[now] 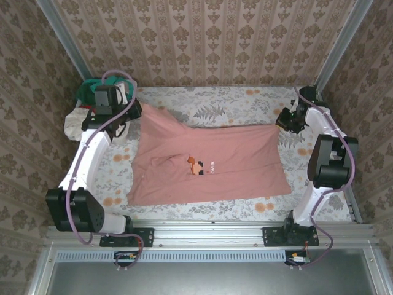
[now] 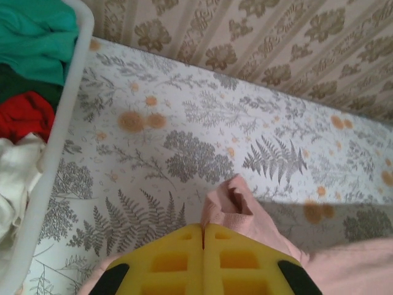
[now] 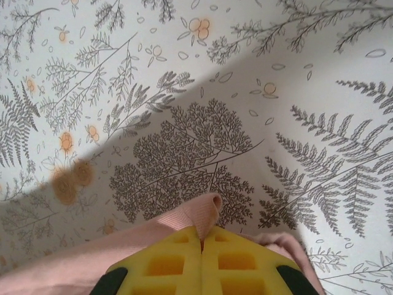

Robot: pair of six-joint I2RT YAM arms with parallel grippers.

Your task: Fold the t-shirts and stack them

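Pink tee [image 1: 209, 163] spread on table [image 1: 227, 101], pinched at both far corners.
Far left, basket [image 2: 58, 132] holds teal tee [image 2: 37, 37], red tee [image 2: 24, 114] and cream tee [image 2: 15, 172], bunched. Left gripper [image 2: 203, 228]: jaws closed tight on pink tee's far-left corner, cloth puckered just beyond them. Pink tee lies print-up at table centre, rumpled on its left side. Right gripper [image 3: 201, 232]: jaws closed tight on far-right corner, a fold of cloth between them.
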